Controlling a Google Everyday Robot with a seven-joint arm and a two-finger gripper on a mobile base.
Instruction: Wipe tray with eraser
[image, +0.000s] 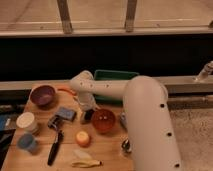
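Observation:
The green tray (118, 75) stands at the back of the wooden table, partly behind my white arm. My gripper (87, 106) hangs low over the table in front of the tray, between the blue sponge block (65, 113) and the red bowl (103, 120). A small dark block, the eraser (86, 117), lies right under the gripper, and the gripper partly hides it. Whether the gripper touches the eraser does not show.
A purple bowl (42, 95) sits at the back left, with an orange item (65, 91) beside it. A white cup (26, 121), a blue cup (27, 143) and a black-handled tool (54, 147) are on the left. An orange fruit (82, 138) and a banana (85, 162) lie in front.

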